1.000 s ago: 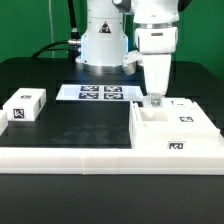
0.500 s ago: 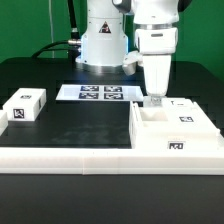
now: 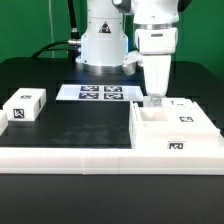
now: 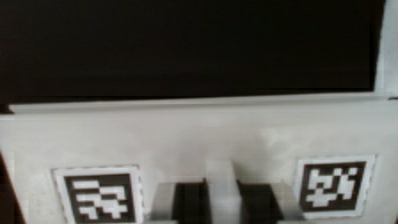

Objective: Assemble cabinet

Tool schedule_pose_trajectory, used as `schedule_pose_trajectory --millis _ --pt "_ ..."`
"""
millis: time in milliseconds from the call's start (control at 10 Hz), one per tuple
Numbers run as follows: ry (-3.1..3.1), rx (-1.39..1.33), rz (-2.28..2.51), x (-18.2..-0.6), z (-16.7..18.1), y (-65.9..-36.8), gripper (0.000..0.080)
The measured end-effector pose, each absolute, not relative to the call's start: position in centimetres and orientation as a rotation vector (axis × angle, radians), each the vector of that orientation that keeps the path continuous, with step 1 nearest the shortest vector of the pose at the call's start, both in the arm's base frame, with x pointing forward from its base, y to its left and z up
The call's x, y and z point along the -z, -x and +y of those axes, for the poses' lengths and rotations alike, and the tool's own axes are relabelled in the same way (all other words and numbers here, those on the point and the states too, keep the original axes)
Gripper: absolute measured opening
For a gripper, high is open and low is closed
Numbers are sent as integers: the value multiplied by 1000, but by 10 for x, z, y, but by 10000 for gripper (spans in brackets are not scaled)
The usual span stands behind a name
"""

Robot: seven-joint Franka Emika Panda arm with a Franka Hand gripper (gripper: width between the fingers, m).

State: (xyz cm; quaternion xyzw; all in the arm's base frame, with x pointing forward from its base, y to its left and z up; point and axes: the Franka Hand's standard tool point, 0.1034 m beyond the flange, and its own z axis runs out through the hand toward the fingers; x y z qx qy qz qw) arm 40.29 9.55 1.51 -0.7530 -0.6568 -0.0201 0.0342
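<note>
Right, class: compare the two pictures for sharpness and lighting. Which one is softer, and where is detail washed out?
Wrist view: soft all over, with the cabinet hazy and the pattern of its tags smeared at the edges. Exterior view: sharper and evenly lit, with faint shadows, but the cabinet's white faces wash out with little shading.

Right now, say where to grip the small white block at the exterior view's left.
Take the small white block across its narrower width, probably from straight above: it lies flat, top face up, with both long sides standing free.
</note>
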Motion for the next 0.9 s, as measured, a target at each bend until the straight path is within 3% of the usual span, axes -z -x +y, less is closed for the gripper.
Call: schedule_pose_trajectory --millis 600,900 --pt "2344 25 -2054 -58 84 -413 68" --pt "2348 23 -2049 -56 82 -413 68"
